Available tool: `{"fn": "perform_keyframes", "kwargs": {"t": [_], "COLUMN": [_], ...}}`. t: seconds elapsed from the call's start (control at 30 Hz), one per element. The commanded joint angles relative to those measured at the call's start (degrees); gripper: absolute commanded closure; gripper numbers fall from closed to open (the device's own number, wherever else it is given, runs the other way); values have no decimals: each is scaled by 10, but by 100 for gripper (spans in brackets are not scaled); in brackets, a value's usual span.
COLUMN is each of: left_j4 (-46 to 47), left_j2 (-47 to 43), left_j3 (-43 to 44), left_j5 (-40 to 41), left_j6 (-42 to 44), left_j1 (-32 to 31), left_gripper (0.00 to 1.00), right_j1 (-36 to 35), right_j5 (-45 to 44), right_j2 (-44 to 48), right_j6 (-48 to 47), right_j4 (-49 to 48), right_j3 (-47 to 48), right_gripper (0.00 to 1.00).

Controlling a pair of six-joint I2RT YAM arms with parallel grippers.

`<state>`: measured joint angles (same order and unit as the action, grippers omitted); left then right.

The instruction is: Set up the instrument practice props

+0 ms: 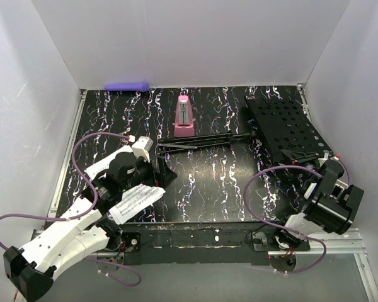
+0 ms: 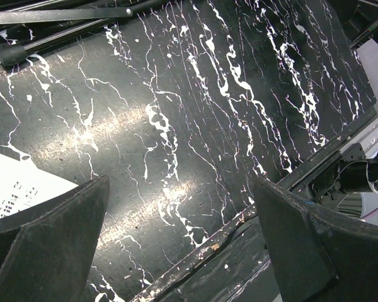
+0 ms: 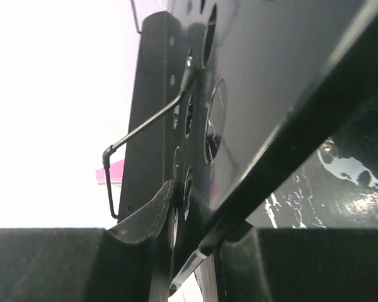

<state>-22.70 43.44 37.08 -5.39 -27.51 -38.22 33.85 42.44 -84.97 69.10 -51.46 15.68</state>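
The black music stand lies flat on the table, its perforated desk [image 1: 282, 123] at the right and its folded tripod legs [image 1: 195, 141] pointing left. The pink metronome [image 1: 184, 116] stands upright just behind the legs. White sheet music [image 1: 136, 202] lies at the near left, partly under my left arm; a corner of it shows in the left wrist view [image 2: 12, 189]. My left gripper [image 1: 166, 173] [image 2: 183, 251] is open and empty above the middle-left of the table. My right gripper [image 1: 304, 166] [image 3: 189, 251] is shut on the near edge of the desk [image 3: 271, 75].
A purple cylinder [image 1: 127, 86] lies against the back wall at the left. White walls enclose the table on three sides. The stand's legs [image 2: 63, 16] cross the top of the left wrist view. A wire page holder [image 3: 138, 132] sticks out from the desk.
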Motion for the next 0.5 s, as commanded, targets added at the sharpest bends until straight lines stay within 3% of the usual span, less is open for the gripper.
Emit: {"fn": "perform_keyframes", "kwargs": {"t": [0.0,0.17,0.47], "left_j4": [-2,-4,-6], "left_j2": [-13,-12,12], "left_j3": [4,12,51], "left_j5": [-5,-9,-44], "left_j6": [-3,3,70], "left_j1": [0,1,0], "left_gripper": [2,2,2], "right_j1": [1,1,-2], "right_j5": [26,14,13], "right_j2": [77,181,372], "right_j6": [-54,-87,-241], "right_j4": [-14,61,364], "right_j3": [4,9,107], "right_gripper": [83,99,99]}}
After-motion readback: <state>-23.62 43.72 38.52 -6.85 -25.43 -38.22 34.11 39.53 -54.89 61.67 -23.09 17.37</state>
